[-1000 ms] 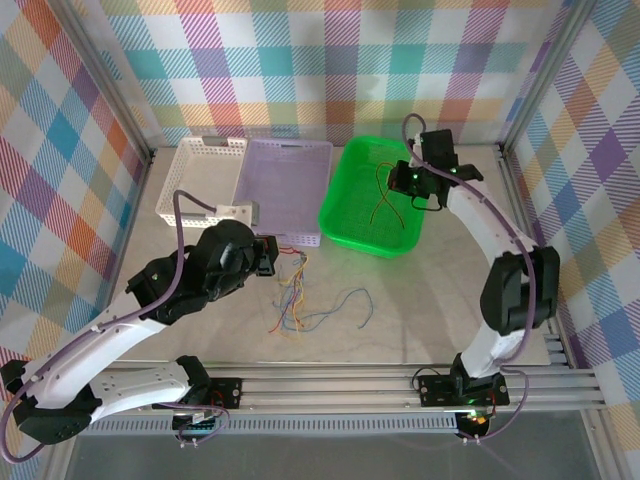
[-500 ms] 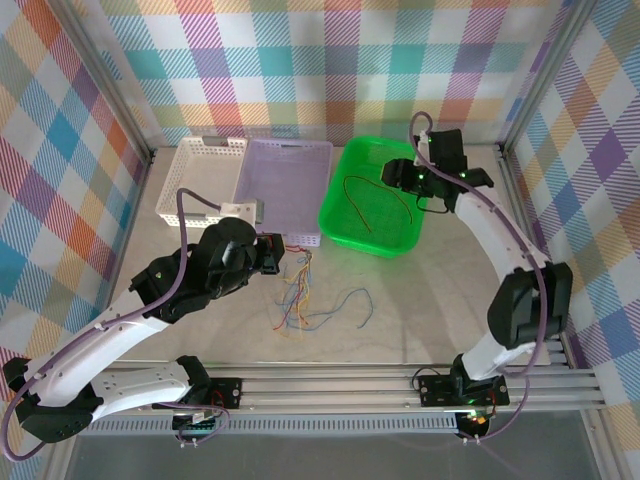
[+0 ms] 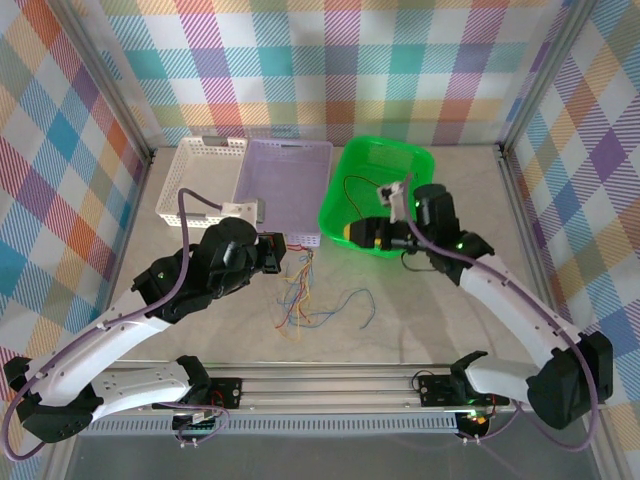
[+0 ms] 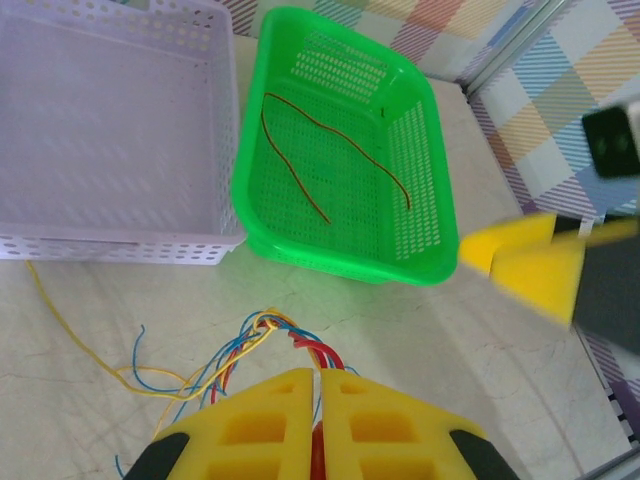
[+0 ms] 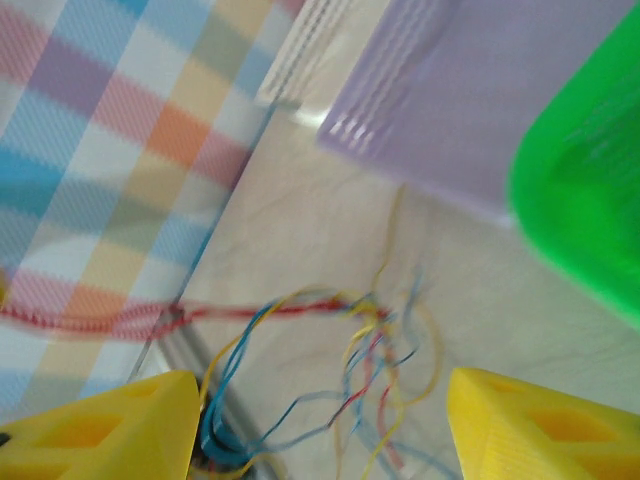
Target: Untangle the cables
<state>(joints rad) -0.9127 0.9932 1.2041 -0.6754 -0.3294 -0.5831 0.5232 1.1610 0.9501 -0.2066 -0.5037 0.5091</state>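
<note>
left pincer [image 4: 318, 385]: clamped on cables [image 4: 264, 323] | right pincer [image 5: 322, 400]: jaws apart, empty

Red, blue, yellow cables [image 4: 265, 322]; green basket [image 4: 340, 262]; lilac basket [image 4: 110, 120]

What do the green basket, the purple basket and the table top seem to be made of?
Green basket: probably moulded plastic, fairly glossy; the walls and floor carry regular small holes.
Purple basket: likely similar plastic, paler, with rows of small holes in the walls.
Table: smooth pale surface with faint grey veins, marble-like; real stone or printed laminate, I cannot tell.
</note>
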